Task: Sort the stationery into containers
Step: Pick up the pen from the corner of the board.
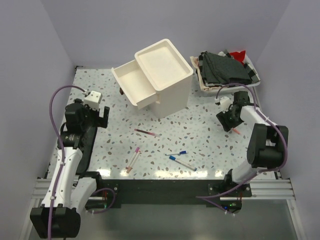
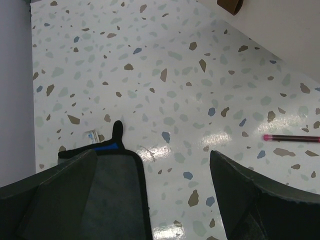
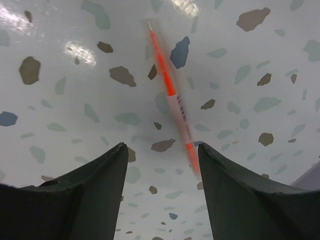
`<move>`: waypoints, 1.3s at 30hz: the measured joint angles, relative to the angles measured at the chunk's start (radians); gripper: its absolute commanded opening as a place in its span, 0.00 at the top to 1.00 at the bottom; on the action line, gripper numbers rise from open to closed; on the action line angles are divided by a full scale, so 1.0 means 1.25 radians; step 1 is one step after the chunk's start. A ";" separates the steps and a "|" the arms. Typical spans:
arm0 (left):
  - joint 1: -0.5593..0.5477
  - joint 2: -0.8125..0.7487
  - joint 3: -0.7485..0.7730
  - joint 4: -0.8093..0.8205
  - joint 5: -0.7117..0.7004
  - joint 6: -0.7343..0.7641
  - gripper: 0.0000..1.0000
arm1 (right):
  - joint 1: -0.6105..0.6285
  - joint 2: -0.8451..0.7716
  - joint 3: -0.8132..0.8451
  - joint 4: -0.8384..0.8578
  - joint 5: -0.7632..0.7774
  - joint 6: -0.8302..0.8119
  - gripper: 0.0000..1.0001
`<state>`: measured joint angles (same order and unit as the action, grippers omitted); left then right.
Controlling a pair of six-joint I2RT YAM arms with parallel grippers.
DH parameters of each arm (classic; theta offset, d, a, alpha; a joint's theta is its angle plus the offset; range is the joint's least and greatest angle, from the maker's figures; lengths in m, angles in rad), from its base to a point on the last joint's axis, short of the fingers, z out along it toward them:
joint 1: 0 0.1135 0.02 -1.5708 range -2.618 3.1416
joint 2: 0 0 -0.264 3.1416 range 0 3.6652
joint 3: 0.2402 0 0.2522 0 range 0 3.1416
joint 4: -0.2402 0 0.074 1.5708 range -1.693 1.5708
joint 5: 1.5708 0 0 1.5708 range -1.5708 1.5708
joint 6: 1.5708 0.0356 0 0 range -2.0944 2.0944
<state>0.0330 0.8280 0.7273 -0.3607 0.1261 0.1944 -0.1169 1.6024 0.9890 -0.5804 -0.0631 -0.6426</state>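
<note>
A cream-white cabinet (image 1: 167,75) stands at the back, its top drawer (image 1: 131,80) pulled open to the left. An orange pen (image 3: 172,100) lies on the speckled table, its lower end between the tips of my right gripper (image 3: 162,150), close to the right finger and not clamped. From above, this pen (image 1: 235,131) shows just below the right gripper (image 1: 231,124). My left gripper (image 2: 175,170) hangs open partly over a dark case, with a maroon pen (image 2: 292,137) off to its right. A maroon pen (image 1: 146,132), a pink pen (image 1: 134,159) and two blue-capped pens (image 1: 181,161) lie mid-table.
A white tray (image 1: 206,86) of dark folded cloths (image 1: 224,69) sits at the back right, close behind the right arm. The open drawer's front (image 2: 280,30) with a brown handle (image 2: 230,6) shows in the left wrist view. Walls enclose the table on three sides.
</note>
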 measured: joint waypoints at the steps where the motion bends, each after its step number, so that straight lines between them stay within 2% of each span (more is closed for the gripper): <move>1: 0.002 0.003 0.000 0.000 0.000 0.001 0.00 | -0.014 0.016 0.002 0.005 -0.005 -0.009 0.41; 6: 0.018 0.036 0.017 -0.001 0.004 0.006 0.00 | -0.060 0.098 0.045 0.002 -0.045 -0.062 0.47; 9: 0.026 0.050 0.028 0.000 0.008 0.008 0.00 | -0.071 0.115 0.067 -0.001 -0.085 -0.116 0.58; 10: 0.030 0.054 0.031 0.000 0.011 0.008 0.00 | -0.072 0.122 0.071 -0.005 -0.095 -0.136 0.65; 11: 0.034 0.058 0.034 0.000 0.015 0.009 0.00 | -0.073 0.128 0.074 -0.011 -0.107 -0.152 0.69; 18: 0.057 0.071 0.041 0.000 0.040 0.009 0.00 | -0.073 0.136 0.082 -0.051 -0.153 -0.238 0.80; 19: 0.057 0.072 0.041 0.000 0.043 0.009 0.00 | -0.074 0.136 0.082 -0.056 -0.157 -0.247 0.86; 22: 0.057 0.073 0.041 0.000 0.055 0.009 0.00 | -0.076 0.135 0.083 -0.072 -0.176 -0.273 0.93; 25: 0.058 0.073 0.041 0.003 0.066 0.009 0.00 | -0.076 0.124 0.083 -0.115 -0.200 -0.280 0.95; 28: 0.058 0.070 0.038 0.015 0.076 0.009 0.00 | -0.074 0.075 0.079 -0.213 -0.236 -0.279 0.97; 31: 0.058 0.060 0.027 0.036 0.086 0.015 0.00 | -0.071 -0.037 0.111 -0.329 -0.281 -0.266 1.00; 35: 0.058 0.041 0.003 0.064 0.085 0.020 0.00 | -0.044 -0.168 0.273 -0.446 -0.336 -0.220 1.00; 39: 0.058 0.034 -0.017 0.084 0.061 0.003 0.00 | 0.068 -0.236 0.475 -0.499 -0.370 -0.111 1.00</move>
<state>0.1055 0.8707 0.7059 -0.2554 0.2020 0.1986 -0.0315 1.3079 1.5826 -1.2045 -0.5262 -0.7811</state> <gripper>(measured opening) 0.997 0.099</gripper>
